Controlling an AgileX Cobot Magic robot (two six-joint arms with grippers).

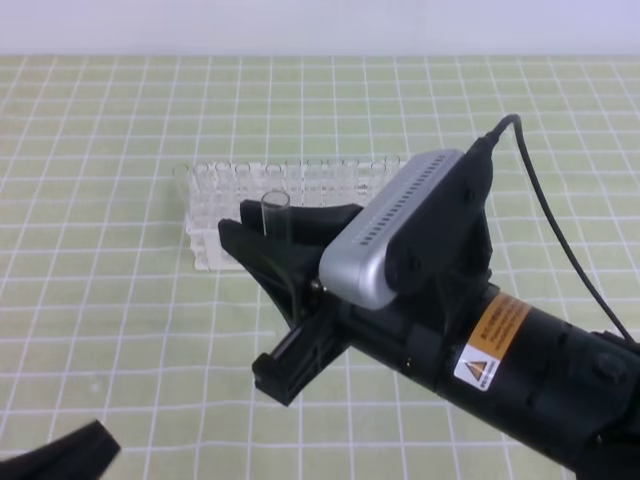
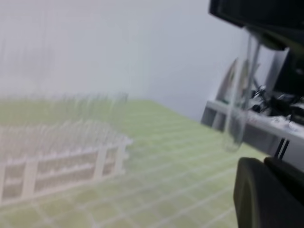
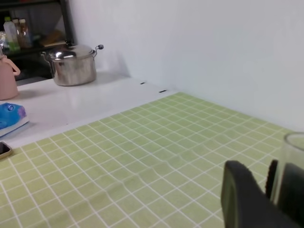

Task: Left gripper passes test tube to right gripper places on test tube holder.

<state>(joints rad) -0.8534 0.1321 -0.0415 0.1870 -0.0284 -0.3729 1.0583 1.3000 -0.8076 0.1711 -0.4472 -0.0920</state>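
Observation:
My right gripper (image 1: 282,228) is shut on the test tube (image 1: 276,212), a clear glass tube held upright with its open rim on top, just in front of the white test tube holder (image 1: 205,215). In the left wrist view the test tube (image 2: 240,104) hangs from the right gripper (image 2: 256,19), round bottom well above the cloth, to the right of the holder (image 2: 61,152). In the right wrist view the tube's rim (image 3: 293,166) shows beside a black finger (image 3: 242,194). The left gripper (image 1: 60,455) lies low at the bottom left, holding nothing I can see; its fingers (image 2: 266,194) are partly cut off.
A green checked cloth (image 1: 120,320) covers the table. The right arm's bulk (image 1: 480,340) hides part of the rack. Beyond the cloth's far edge, a white counter carries a steel pot (image 3: 73,64), a pink object (image 3: 7,78) and a blue pack (image 3: 9,116). A cluttered shelf (image 2: 270,114) stands off the table.

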